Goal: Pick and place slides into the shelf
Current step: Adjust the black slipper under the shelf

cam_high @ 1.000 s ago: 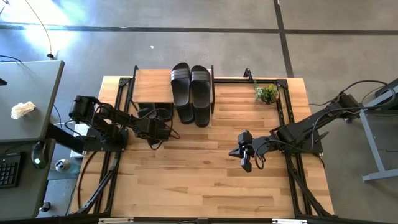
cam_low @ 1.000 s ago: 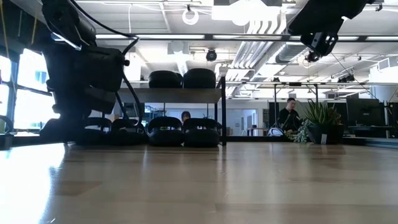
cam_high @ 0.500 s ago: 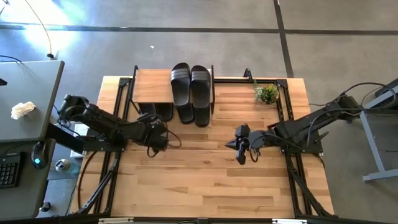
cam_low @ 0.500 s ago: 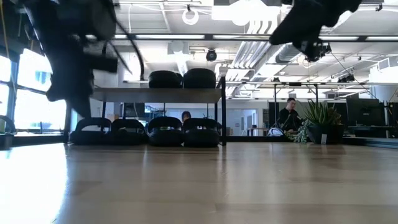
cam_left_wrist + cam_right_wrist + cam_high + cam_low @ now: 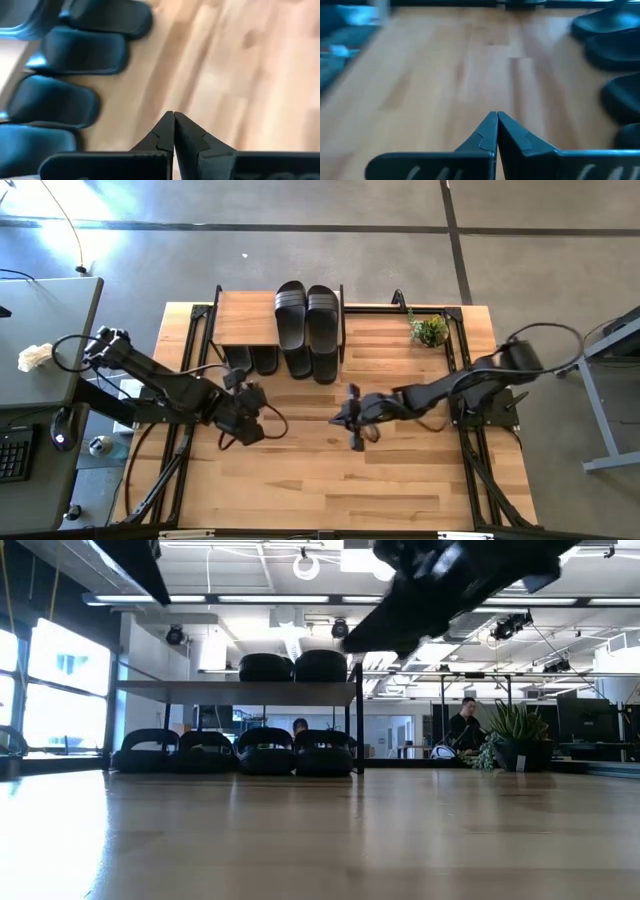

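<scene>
Slides [image 5: 307,330]: from above, two lie on the shelf [image 5: 245,318] top and four more poke out beneath it. Since a second ago the left gripper [image 5: 243,415] has drawn back from the shelf and the right gripper [image 5: 352,420] has swung toward mid-surface [image 5: 330,480]. The low view also shows all six: two above, four [image 5: 235,752] in a row below. Each wrist view shows its jaws pressed together, empty, over bare wood.
</scene>
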Tool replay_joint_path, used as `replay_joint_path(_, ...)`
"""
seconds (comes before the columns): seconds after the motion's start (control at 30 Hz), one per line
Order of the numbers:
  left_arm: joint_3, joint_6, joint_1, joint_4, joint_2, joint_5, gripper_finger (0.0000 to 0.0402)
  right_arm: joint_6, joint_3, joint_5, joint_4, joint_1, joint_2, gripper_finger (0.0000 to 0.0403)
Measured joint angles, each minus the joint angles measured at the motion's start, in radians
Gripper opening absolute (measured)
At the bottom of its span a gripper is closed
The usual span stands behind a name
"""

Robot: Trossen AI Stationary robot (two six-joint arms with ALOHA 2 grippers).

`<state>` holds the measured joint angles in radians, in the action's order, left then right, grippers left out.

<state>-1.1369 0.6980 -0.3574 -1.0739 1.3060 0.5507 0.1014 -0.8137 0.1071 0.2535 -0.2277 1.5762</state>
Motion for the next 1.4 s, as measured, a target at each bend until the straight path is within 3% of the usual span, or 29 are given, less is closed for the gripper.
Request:
replay_joint_path(0.17, -0.040, 0.061, -0.071, 0.010, -0.012, -0.022, 0.0000, 0.038, -0.146, 0.330, -0.132, 0.008, 0.165, 0.0000)
replay_joint_path(0.23, -0.040, 0.094, -0.113, 0.012, -0.013, -0.026, 0.0000, 0.105, -0.201, 0.408, -0.224, 0.023, 0.225, 0.0000)
replay_joint_path(0.33, -0.040, 0.145, -0.178, 0.018, -0.013, -0.026, 0.0000, 0.186, -0.239, 0.344, -0.294, 0.062, 0.308, 0.0000)
replay_joint_path(0.43, -0.033, 0.184, -0.238, 0.028, -0.013, -0.005, 0.0000, 0.193, -0.246, 0.316, -0.249, 0.084, 0.358, 0.0000)
replay_joint_path(0.7, 0.016, 0.312, -0.338, 0.026, -0.013, 0.060, 0.0000, 0.222, -0.249, 0.392, -0.234, 0.125, 0.370, 0.0000)
replay_joint_path(0.93, 0.069, 0.391, -0.353, 0.028, -0.013, 0.076, 0.0000, 0.257, -0.249, 0.423, -0.239, 0.173, 0.370, 0.0000)
replay_joint_path(1.4, 0.082, 0.408, -0.350, 0.029, -0.013, 0.095, 0.0000, 0.238, -0.247, 0.374, -0.229, 0.236, 0.370, 0.0000)
